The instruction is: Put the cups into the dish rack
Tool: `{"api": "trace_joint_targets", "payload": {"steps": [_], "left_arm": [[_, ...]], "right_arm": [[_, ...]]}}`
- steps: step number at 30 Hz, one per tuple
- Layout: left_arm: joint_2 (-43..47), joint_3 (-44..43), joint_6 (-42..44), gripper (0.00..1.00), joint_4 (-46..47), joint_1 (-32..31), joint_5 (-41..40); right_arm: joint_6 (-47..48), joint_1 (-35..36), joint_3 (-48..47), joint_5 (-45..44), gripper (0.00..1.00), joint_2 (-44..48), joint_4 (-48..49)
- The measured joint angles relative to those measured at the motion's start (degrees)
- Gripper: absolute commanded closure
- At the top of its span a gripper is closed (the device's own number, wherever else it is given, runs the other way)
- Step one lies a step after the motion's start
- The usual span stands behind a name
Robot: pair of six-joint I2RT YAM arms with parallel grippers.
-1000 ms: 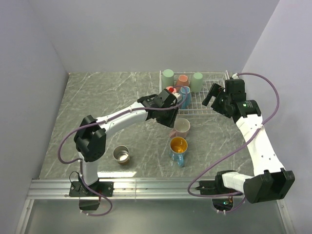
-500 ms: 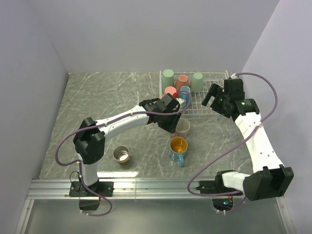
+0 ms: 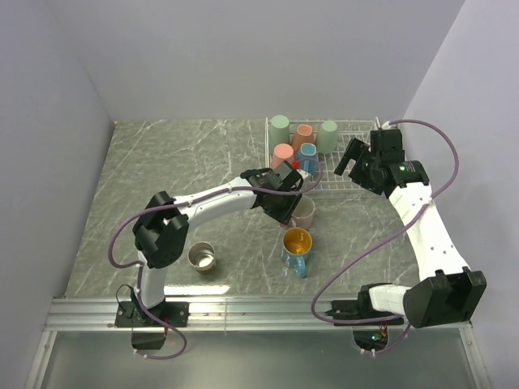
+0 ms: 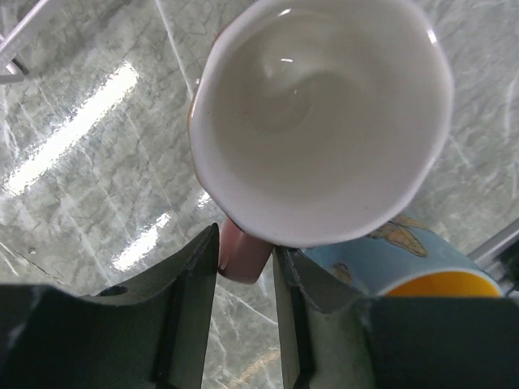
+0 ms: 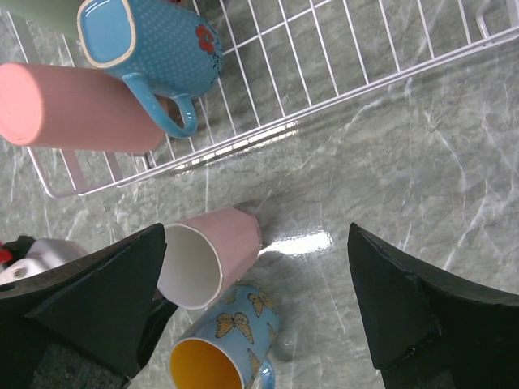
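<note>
With left gripper part-closed, was closing it around the pink cup's handle for carrying to the rack; held right gripper wide open, empty.

The overhead camera looks down from high behind the near edge, taking in the whole tabletop. Both wrist cameras look down close, sharing the pale pink cup.

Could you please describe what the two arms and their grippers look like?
Both the left arm and right arm have white links with black joints, each trailed by a purple cable. The left gripper and right gripper have black, wedge-shaped fingers. A green light glows on the right arm's wrist.
</note>
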State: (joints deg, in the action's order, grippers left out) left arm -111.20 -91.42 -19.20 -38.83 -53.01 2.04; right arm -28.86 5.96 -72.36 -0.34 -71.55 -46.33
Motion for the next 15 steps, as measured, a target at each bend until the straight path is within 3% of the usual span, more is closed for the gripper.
{"api": "trace_joint_targets", "payload": {"steps": [8, 12, 15], "left_arm": [[-1.6, -1.0, 1.6, 0.66, -0.2, 0.0, -0.2], [-1.9, -1.4, 1.9, 0.79, -0.2, 0.0, 0.3], [-1.9, -1.4, 2.0, 0.97, 0.0, 0.0, 0.8]], "right_arm": [[0.0, 0.0, -1.0, 0.0, 0.01, -1.3, -0.1], [0.0, 0.0, -1.3, 0.0, 0.00, -2.2, 0.0], [0.0, 0.0, -1.2, 0.0, 0.00, -2.5, 0.0]]}}
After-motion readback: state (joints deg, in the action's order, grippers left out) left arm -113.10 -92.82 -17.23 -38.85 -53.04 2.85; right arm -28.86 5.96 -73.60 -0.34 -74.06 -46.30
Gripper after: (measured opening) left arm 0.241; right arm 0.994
